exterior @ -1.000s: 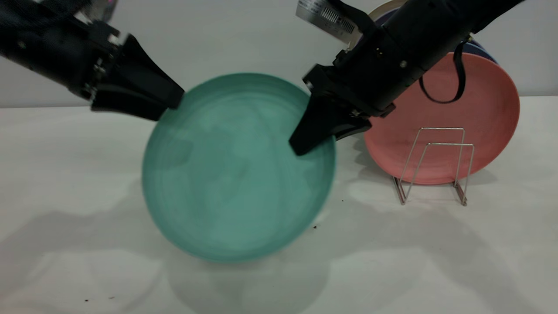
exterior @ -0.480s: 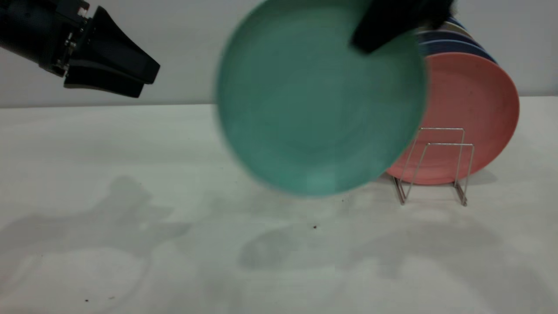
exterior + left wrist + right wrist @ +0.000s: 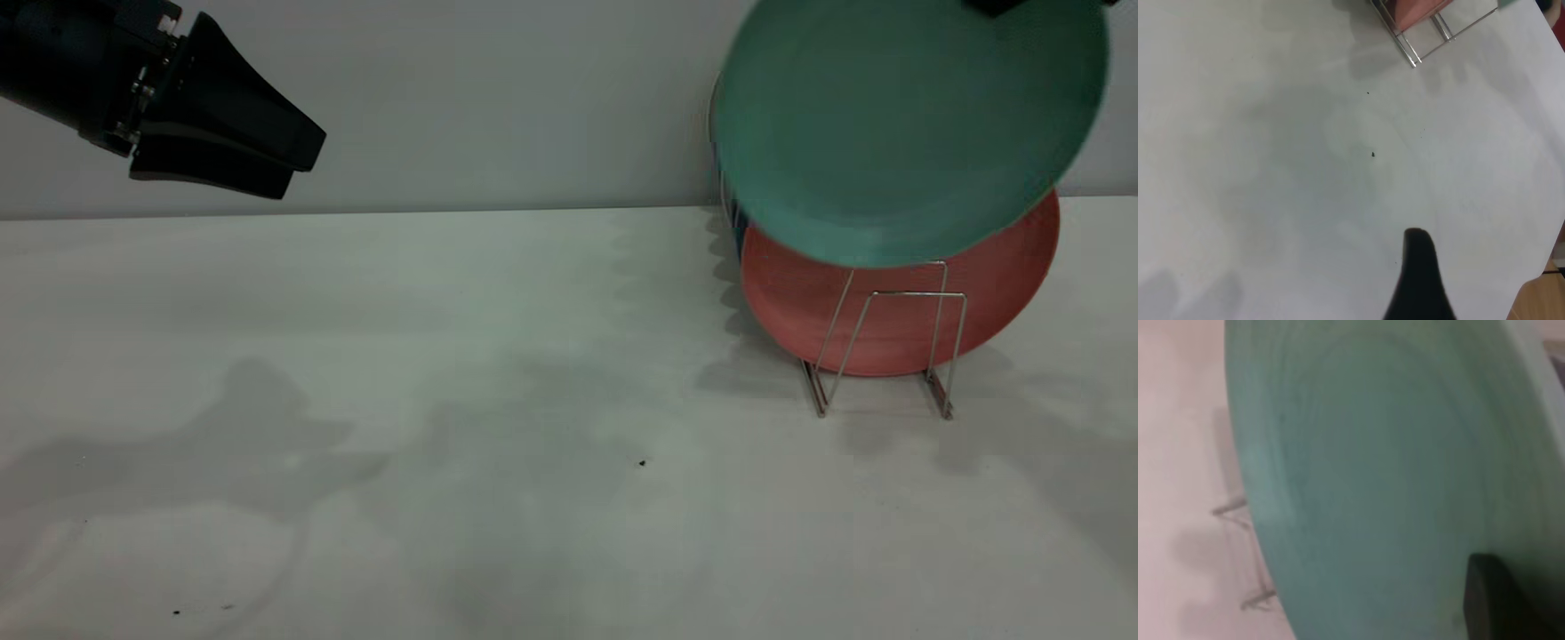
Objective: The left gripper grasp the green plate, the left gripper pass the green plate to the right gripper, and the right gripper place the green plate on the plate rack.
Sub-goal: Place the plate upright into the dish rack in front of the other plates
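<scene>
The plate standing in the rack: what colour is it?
Salmon pink; clearest in the exterior view.

Green plate [image 3: 898,133] hangs above plate rack [image 3: 889,342], at table's [image 3: 444,400] right

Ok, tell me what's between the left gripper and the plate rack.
Nothing: in the exterior view, only bare white table separates the left gripper from the plate rack.

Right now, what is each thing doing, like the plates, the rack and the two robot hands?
green plate: held up in the air above the rack, tilted, not yet in a slot.
right gripper: shut on the green plate's rim.
left gripper: empty, raised at the far left, fingers apart.
pink plate: standing upright in the rack.
plate rack: on the table, front loops free.
</scene>
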